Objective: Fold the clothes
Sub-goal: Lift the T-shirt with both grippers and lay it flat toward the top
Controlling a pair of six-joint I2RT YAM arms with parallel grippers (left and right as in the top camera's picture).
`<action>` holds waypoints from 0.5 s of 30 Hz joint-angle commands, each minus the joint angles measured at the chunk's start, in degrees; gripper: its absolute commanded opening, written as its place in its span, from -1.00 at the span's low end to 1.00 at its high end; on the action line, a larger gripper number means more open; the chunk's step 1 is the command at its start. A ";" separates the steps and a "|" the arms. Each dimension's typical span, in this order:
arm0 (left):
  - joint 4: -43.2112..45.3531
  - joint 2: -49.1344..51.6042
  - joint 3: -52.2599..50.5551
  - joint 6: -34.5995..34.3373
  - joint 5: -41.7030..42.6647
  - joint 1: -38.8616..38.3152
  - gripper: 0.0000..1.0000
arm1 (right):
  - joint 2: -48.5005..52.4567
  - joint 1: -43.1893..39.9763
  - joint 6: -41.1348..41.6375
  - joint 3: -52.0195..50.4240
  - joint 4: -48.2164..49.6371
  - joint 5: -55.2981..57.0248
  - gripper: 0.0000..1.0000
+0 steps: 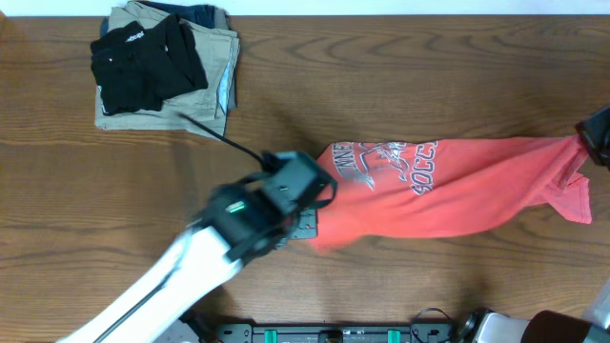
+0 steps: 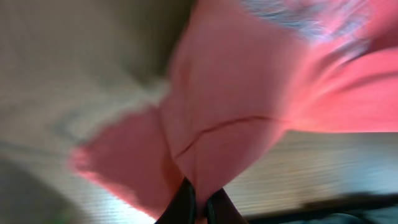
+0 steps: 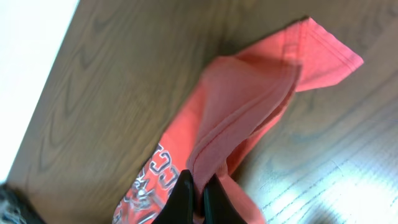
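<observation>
1. Your left claw (image 2: pixel 200 202) is closest to you. It is clenched on a bit of the red T-shirt (image 1: pixel 457 186). The left wrist view is blurry, so I cannot tell which edge it has.
2. Your right claw (image 3: pixel 198 193) is at the right edge of the table (image 1: pixel 381 76). It is pinching a folded edge at the other end of the shirt. One loose corner sticks out past it.
3. The T-shirt stretches between your two claws in a long, bunched strip. The white lettering (image 1: pixel 419 167) faces up, near the left claw. I cannot tell how much of the cloth rests on the wood.
4. I think the job right now is to spread the shirt out flat before any fold.
   - Pull your two claws apart gently and at the same speed.
   - Stay low over the table.
   - Do not tug hard, or the cloth may slip out of a claw.
   - Watch the bunched middle. It needs to lie smooth, or the fold may come out lumpy.
5. Far away in the back left corner sits a black garment (image 1: pixel 148 62) on top of khaki trousers (image 1: pixel 124 116). They are well apart from the shirt. Leave them alone.
</observation>
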 commanded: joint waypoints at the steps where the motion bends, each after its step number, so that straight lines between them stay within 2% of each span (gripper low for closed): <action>1: -3.61 -6.27 8.85 3.58 -5.40 0.22 -0.88 | -5.29 3.10 -4.63 0.83 -0.37 0.02 -0.98; 6: -4.74 -12.85 16.50 7.54 -8.44 0.22 -0.88 | -12.11 5.75 -4.83 0.83 -0.72 0.00 -0.98; 9: -4.31 -15.58 16.70 7.50 -16.41 0.22 -0.88 | -14.69 5.88 -4.79 0.83 0.55 -0.04 -0.98; 12: -3.74 -15.08 16.57 7.48 -22.82 0.24 -0.88 | -14.27 6.12 -4.13 0.63 2.43 -0.42 -0.98; 15: 0.72 -11.54 16.31 9.27 -27.47 0.57 -0.87 | -10.58 7.98 -4.09 0.59 5.33 -0.55 -0.98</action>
